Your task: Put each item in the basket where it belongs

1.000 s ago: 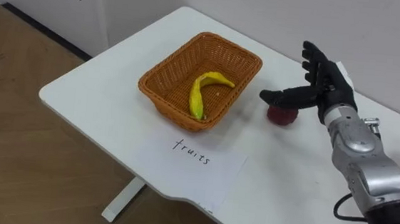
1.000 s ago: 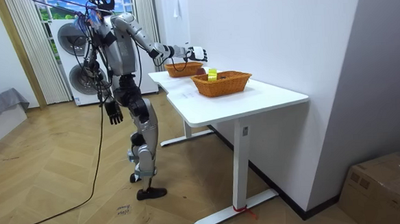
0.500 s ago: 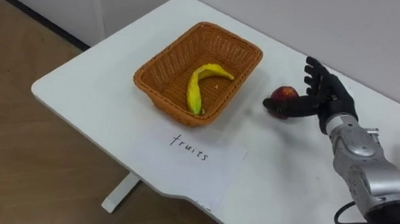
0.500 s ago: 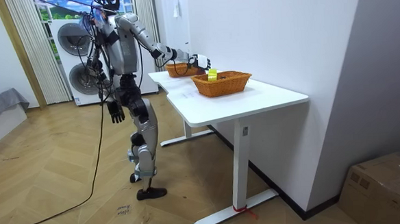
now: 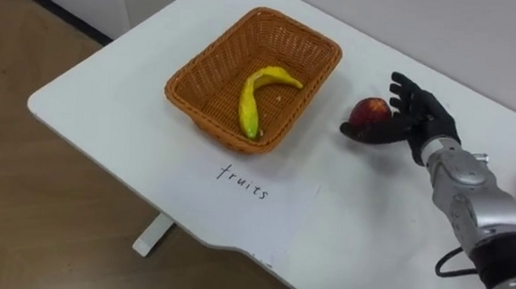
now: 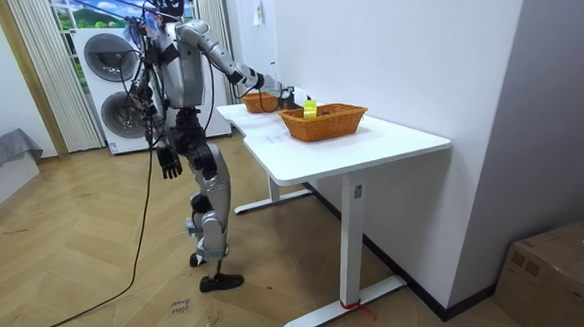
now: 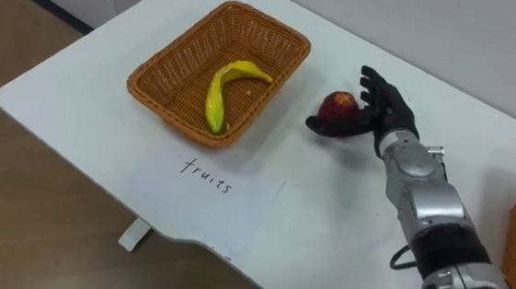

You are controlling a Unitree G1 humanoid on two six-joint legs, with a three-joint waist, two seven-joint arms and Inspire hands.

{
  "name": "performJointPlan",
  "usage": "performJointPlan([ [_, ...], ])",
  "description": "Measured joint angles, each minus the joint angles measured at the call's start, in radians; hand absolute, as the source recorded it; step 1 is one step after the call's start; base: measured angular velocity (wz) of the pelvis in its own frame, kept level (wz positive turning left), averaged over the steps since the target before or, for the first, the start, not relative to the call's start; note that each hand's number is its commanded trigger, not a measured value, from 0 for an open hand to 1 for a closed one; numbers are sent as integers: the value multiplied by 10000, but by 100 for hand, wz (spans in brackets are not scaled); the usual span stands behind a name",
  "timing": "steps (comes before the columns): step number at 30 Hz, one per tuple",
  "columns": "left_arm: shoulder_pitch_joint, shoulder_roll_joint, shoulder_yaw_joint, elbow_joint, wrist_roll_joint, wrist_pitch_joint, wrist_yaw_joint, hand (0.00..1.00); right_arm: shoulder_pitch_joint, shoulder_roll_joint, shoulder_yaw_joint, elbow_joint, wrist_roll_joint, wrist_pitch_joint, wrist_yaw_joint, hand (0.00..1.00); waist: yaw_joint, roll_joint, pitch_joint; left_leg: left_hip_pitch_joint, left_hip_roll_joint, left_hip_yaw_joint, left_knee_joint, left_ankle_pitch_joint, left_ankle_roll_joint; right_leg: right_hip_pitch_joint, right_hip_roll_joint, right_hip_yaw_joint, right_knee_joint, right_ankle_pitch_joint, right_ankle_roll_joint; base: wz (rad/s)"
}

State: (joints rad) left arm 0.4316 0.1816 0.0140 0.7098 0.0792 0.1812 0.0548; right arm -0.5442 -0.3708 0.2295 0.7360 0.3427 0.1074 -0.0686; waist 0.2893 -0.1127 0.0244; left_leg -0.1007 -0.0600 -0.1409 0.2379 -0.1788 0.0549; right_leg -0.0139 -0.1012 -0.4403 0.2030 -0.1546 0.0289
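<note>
right hand [image 5: 417, 115] all black. behind it a silver metal wrist with small screws, then a rounded grey forearm that ends in a black segment, a black cable looping under it. in the room view: silver-grey torso and arms, grey legs with dark joints, dark left hand [image 6: 169, 165], black cables around the trunk.

Eye views close above basket [image 5: 211, 67]; room view distant, shares basket.

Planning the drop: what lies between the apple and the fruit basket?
Only bare white table, left eye view; right hand is open around the red apple near the orange wicker basket.
</note>
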Motion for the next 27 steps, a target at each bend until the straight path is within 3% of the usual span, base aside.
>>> performJointPlan([
  [10, -556, 106, -203, 93, -10, -73, 129, 0, -566, -199, 48, 711, 133, -205, 1, 0, 169, -6, -5, -491, 8, 0, 217, 30, -17, -440, 5, -12, 46, 74, -65, 0],
  [27, -816, 101, -265, 232, -103, -210, 308, 0, -635, -259, 43, 825, -11, -553, -28, 0, 195, 7, 13, -798, 14, 4, 355, 46, -23, -744, -14, -17, 191, 97, -89, 0],
])
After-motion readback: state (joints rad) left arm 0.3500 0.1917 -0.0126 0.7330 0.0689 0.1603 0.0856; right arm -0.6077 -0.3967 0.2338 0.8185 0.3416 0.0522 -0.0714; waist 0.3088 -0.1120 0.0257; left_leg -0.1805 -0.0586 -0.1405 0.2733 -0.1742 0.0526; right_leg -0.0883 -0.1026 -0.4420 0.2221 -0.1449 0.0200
